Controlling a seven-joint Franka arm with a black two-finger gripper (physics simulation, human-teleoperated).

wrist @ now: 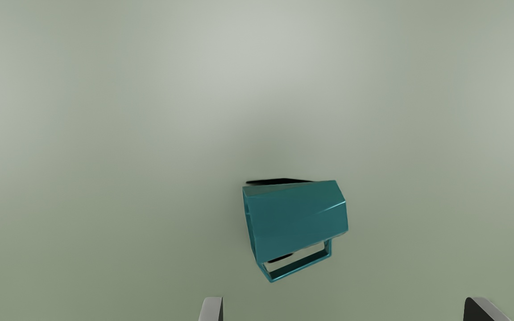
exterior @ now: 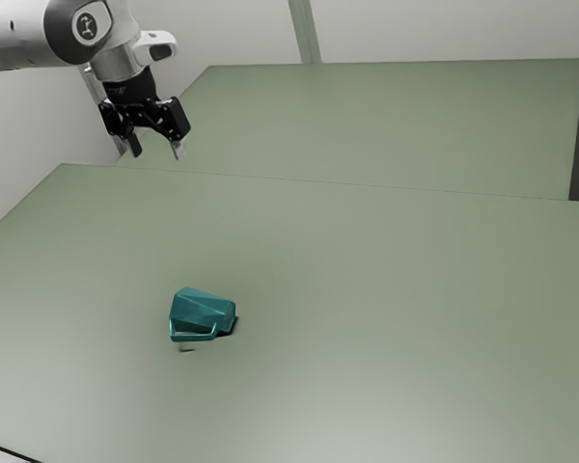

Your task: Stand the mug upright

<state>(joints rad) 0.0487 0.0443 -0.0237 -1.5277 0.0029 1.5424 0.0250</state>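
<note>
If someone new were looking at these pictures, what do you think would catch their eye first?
Most likely the teal mug, lying on its side on the broad green table, with its angular handle sticking out sideways. Next would probably come the black hand, open and empty in the exterior view's upper left, well clear of the mug.

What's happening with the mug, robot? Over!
Gripper open and empty, high above the table. Mug lying on its side, handle sticking out sideways. Nothing seen in the way. Over.
</note>
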